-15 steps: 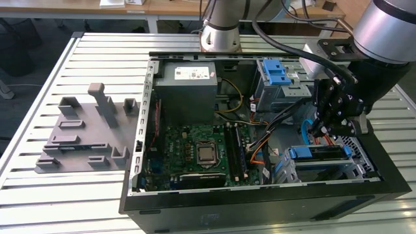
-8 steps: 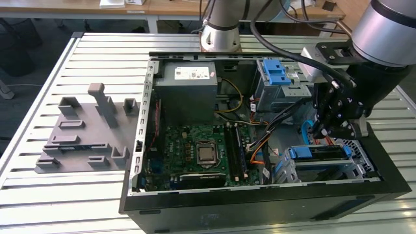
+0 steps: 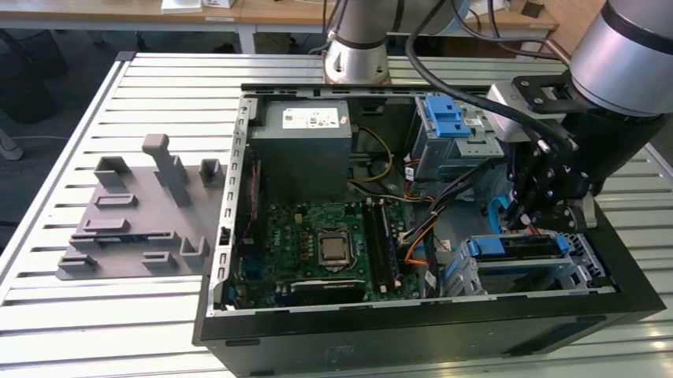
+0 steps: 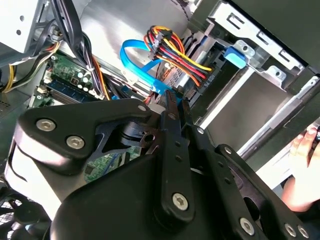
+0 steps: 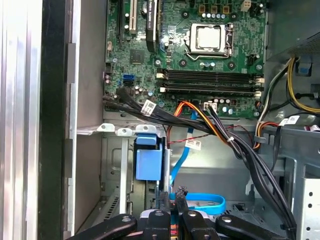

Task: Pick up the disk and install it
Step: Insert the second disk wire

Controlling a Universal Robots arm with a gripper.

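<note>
The claw (image 3: 547, 224) hangs inside the open computer case (image 3: 421, 315), just above the disk (image 3: 518, 248). In both wrist views its fingers (image 4: 172, 107) stand pressed close together, almost shut, most likely with something thin gripped between them. The disk, framed in blue, sits in the metal drive bay (image 3: 589, 272) at the case's front corner, beside the green motherboard (image 3: 315, 244). A blue data cable (image 4: 137, 65) loops near the fingertips. The case rests on a slatted counter (image 3: 116, 315), with a grey fixture (image 3: 137, 213) beside it.
</note>
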